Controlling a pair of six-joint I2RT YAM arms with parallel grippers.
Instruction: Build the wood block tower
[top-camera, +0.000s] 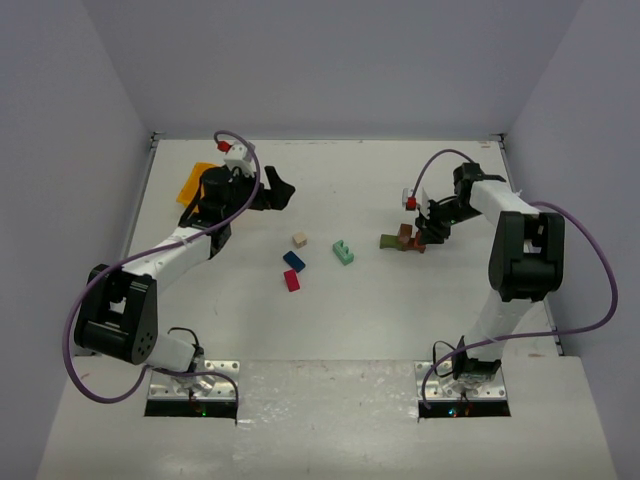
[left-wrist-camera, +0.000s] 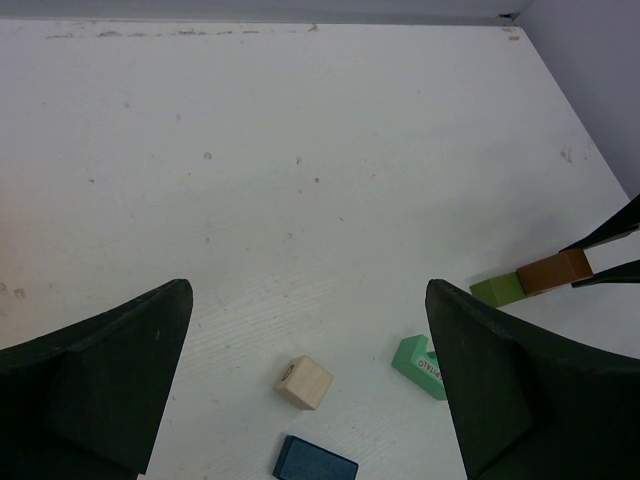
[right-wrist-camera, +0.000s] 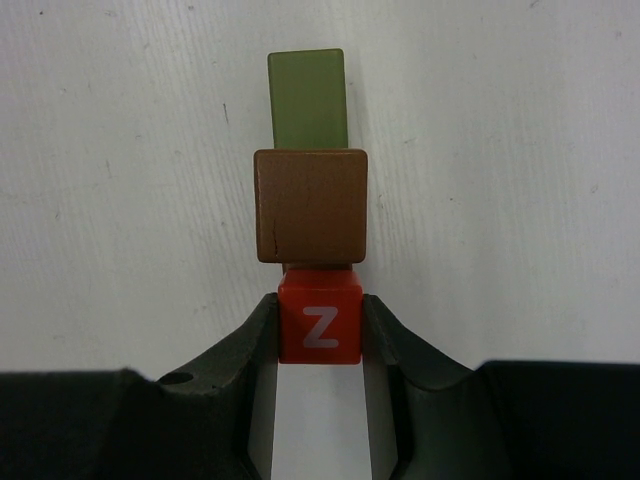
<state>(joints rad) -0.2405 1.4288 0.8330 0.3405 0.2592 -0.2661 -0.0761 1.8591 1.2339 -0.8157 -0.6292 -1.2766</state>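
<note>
Gripping a red block marked Z, the right arm has its jaws closed on the cube's two sides, low in the wrist frame. Straight ahead lie a brown block and then an olive block, long axis pointing away, up the frame. The red cube appears to meet the brown one's near edge; whether it rests on the counter or hangs above it cannot be told. The left arm, upper left overhead beside an orange tray, holds its jaws wide and empty. Tan, blue, teal and a second red block lie loose mid-frame. The tray is partly hidden by that arm.
</note>
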